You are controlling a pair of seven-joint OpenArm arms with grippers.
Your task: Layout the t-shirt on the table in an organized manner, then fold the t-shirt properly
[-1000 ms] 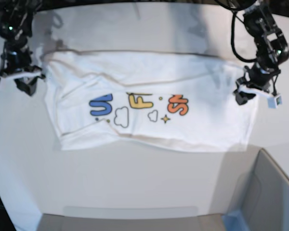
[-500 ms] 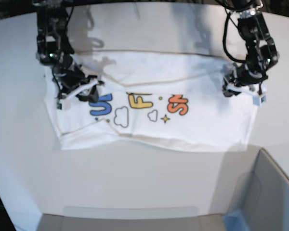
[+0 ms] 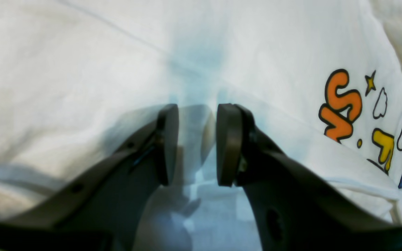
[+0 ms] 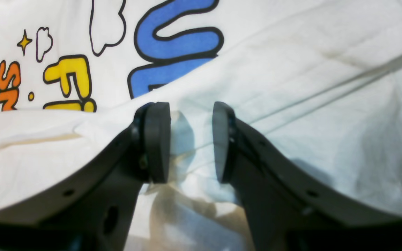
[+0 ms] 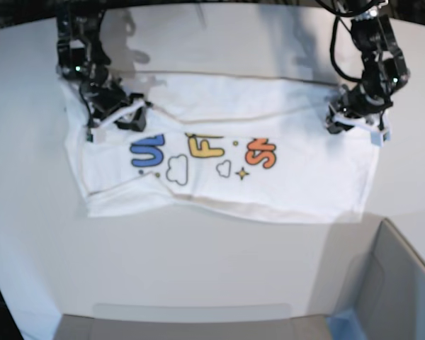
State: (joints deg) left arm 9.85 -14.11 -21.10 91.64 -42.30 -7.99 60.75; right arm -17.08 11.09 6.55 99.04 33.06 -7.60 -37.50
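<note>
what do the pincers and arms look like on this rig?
Both arms are black, jointed, with black cables looping off their upper links in the base view. The left pincer and right pincer each have two dark grey curved fingers ending in flat rounded pads, with small holes along the fingers. White pieces sit on both wrists, and the left one has a small bluish block.

T-shirt (image 5: 297,180): soft white cloth, matt, creased, with flat blue, yellow and orange print. Table (image 5: 198,262): smooth white top, faint sheen. Left gripper (image 3: 196,143) and right gripper (image 4: 190,141): dark matt plastic
</note>
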